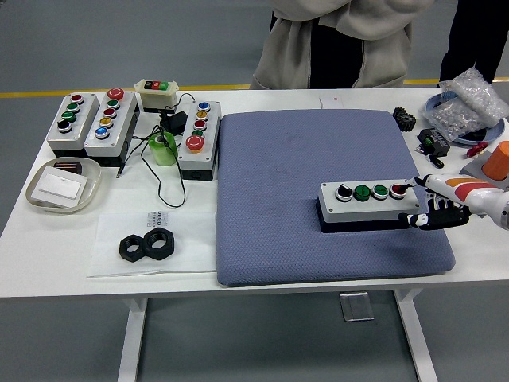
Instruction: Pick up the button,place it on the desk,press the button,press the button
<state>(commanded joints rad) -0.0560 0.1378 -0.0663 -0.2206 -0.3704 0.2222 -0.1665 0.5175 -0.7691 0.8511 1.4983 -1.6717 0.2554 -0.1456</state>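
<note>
A grey button box (370, 204) with black, two green and a red button (398, 190) lies on the blue pad (318, 159), toward its right edge. My right hand (421, 203) comes in from the right and sits at the box's right end. Its white-tipped finger (411, 185) reaches onto the red button, touching its right side. The other black fingers (433, 216) are curled beside the box's end and hold nothing. The left arm is out of the picture.
Three grey button boxes (110, 119) and a small cream one (157, 91) stand at the back left beside a green tape roll (163, 148). A tray (64, 185) and black nuts (147, 245) lie front left. A bag of parts (469, 103) and an orange cup (499, 159) sit at the right. A person (342, 40) stands behind.
</note>
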